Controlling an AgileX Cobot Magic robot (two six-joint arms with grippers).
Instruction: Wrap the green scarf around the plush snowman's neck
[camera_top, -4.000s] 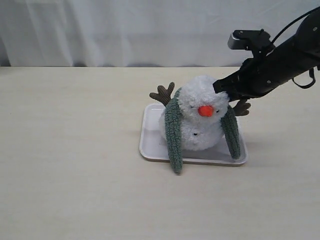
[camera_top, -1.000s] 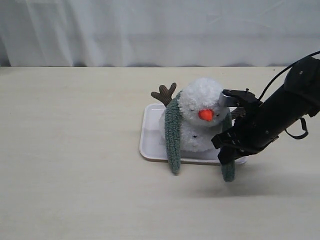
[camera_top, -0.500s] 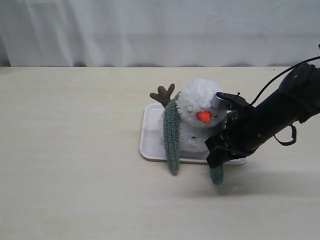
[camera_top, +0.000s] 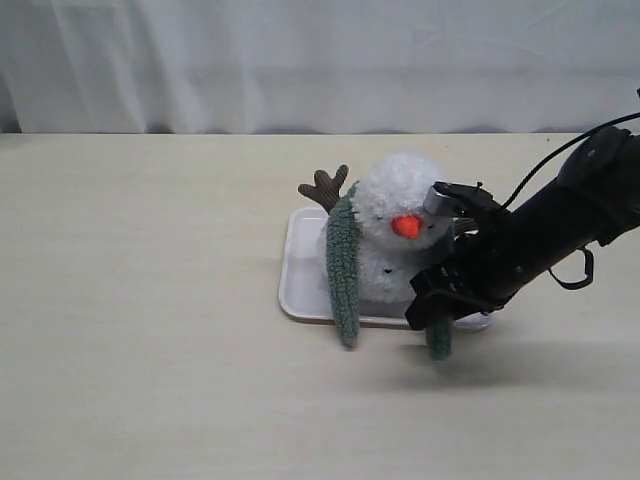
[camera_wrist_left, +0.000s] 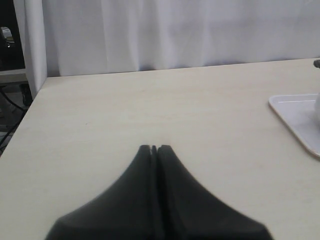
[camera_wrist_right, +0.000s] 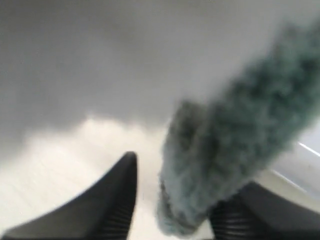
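The green scarf (camera_top: 343, 270) hangs round the plush snowman (camera_top: 395, 200), who sits in a white tray (camera_top: 298, 270) on the table (camera_top: 150, 350). In the outside camera, I see my right gripper (camera_top: 432, 305) at the scarf's right end.

My left wrist camera shows the left gripper (camera_wrist_left: 154, 149) pressed shut above the table.

My right wrist camera shows the fingers (camera_wrist_right: 125, 200) apart, with the fuzzy scarf end loose between them.
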